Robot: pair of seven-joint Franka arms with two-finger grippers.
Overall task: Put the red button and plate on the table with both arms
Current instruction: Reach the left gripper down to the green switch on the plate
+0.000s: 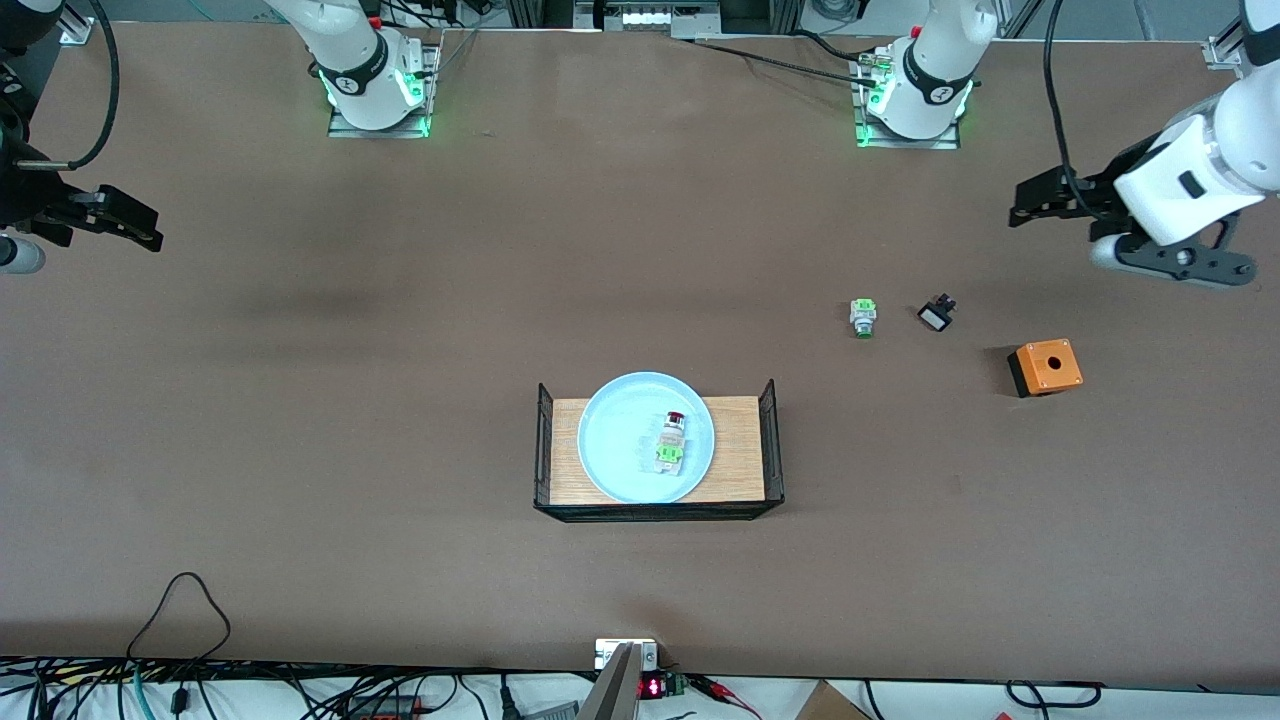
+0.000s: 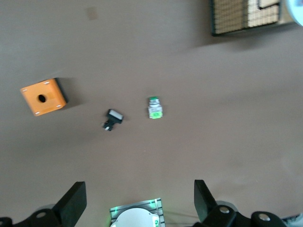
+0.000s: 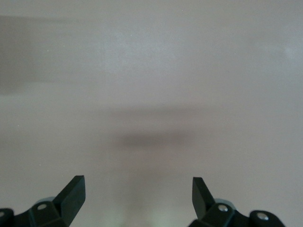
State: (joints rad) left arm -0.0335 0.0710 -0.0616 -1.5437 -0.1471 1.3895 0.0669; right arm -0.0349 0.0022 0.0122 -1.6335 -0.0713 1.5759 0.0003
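Note:
The pale-blue plate (image 1: pixel 620 440) lies on a wooden tray, with the red button (image 1: pixel 671 440) lying on the plate. A sliver of the plate also shows in the left wrist view (image 2: pixel 298 8). The brown table (image 1: pixel 350 400) surrounds the tray. My left gripper (image 1: pixel 1022 203) is open and empty, up in the air over the left arm's end of the table; its wrist view (image 2: pixel 140 203) looks down on the table. My right gripper (image 1: pixel 148 232) is open and empty over the right arm's end; its wrist view (image 3: pixel 138 198) shows only bare table.
The light wooden tray (image 1: pixel 745 450) with black mesh ends sits mid-table; a corner of it also shows in the left wrist view (image 2: pixel 246 16). Toward the left arm's end lie a green-tipped part (image 1: pixel 863 317) (image 2: pixel 154 108), a small black part (image 1: pixel 936 315) (image 2: pixel 112 119) and an orange box (image 1: pixel 1046 366) (image 2: pixel 42 97).

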